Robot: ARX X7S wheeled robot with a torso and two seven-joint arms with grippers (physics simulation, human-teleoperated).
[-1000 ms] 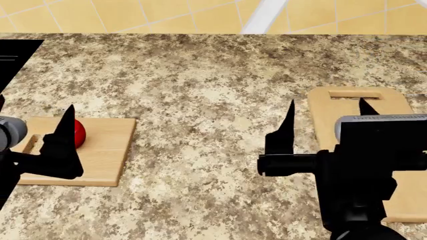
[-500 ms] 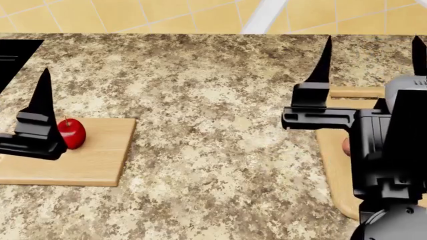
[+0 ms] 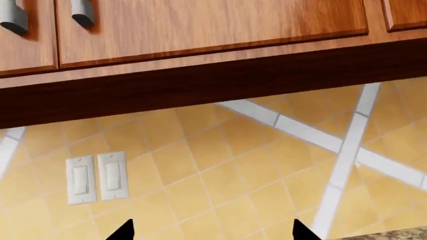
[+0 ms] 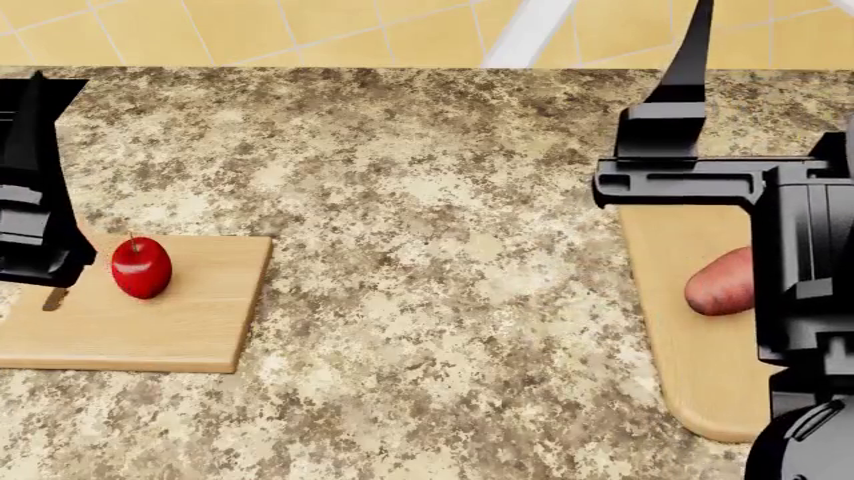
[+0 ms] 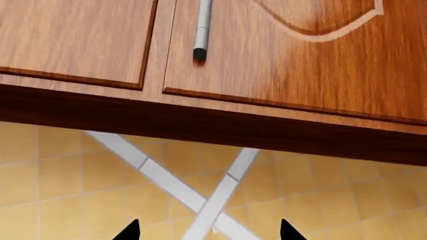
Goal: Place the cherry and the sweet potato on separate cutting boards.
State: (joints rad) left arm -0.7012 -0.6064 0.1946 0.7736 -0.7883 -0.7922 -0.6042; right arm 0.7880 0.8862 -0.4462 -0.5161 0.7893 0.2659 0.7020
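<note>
The cherry (image 4: 140, 268) stands free on the plain rectangular cutting board (image 4: 187, 325) at the left of the head view. On the paler round-cornered cutting board (image 4: 681, 355) at the right lies the sweet potato (image 4: 721, 283), half hidden behind my right arm. My left gripper (image 3: 212, 232) is open and empty; it hangs raised just left of the cherry. My right gripper (image 5: 209, 232) is open and empty too, and one finger (image 4: 691, 50) points up above the right board. Both wrist views face the wall, so neither shows the food or the boards.
A speckled granite counter (image 4: 427, 200) runs between the two boards. Behind it is a yellow tiled wall (image 4: 334, 30) with a double light switch (image 3: 97, 177). Wooden wall cabinets (image 3: 200, 25) with a metal handle (image 5: 202, 30) hang above.
Both grippers have risen from the boards and tilted up toward the wall. The cherry and the sweet potato stay behind on their boards, now uncovered.
</note>
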